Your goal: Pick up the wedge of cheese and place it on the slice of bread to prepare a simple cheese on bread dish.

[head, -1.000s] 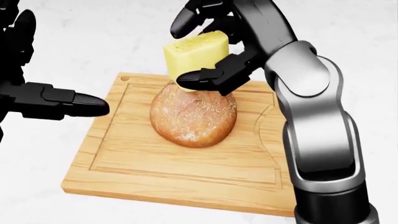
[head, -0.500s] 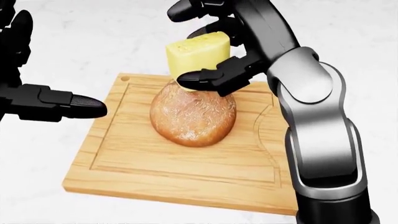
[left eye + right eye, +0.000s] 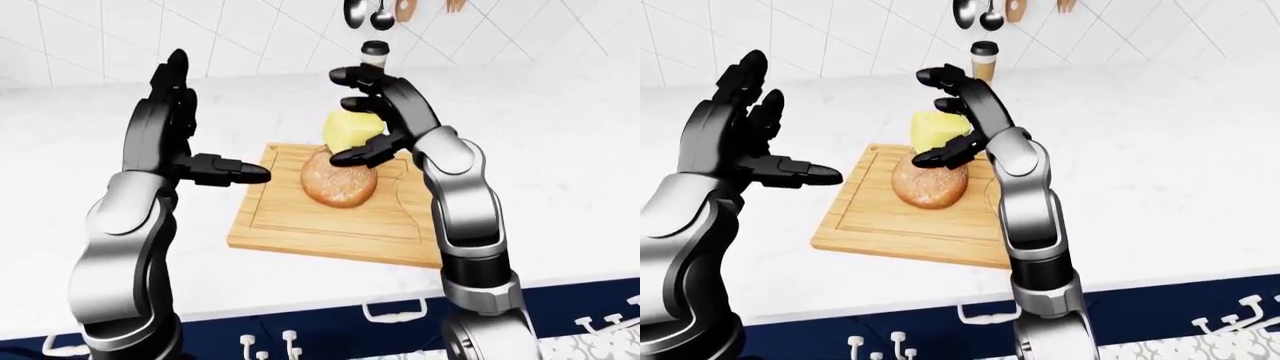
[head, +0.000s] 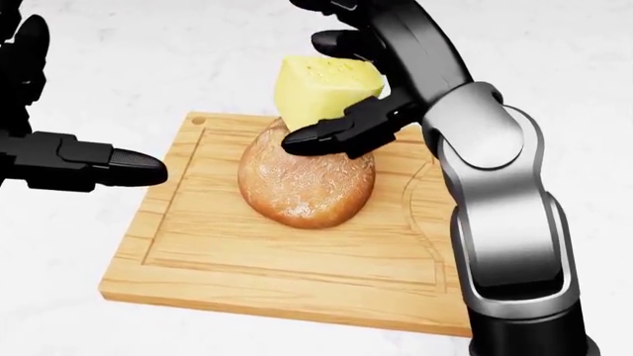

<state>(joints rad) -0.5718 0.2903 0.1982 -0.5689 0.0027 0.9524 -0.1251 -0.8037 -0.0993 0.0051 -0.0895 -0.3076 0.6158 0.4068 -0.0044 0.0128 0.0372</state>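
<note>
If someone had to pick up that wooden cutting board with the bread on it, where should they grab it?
Probably by the two short edges of the cutting board, one hand from each side in the head view, lifting level. It lies flat on the counter, so fingers must slide under its rim, and the domed bread rests loose on top and could slide if the board tips.

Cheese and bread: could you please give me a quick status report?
Right hand open around cheese, cheese at the bread's top edge, released. Left hand open, empty, beside the board. Nothing in the way.
</note>
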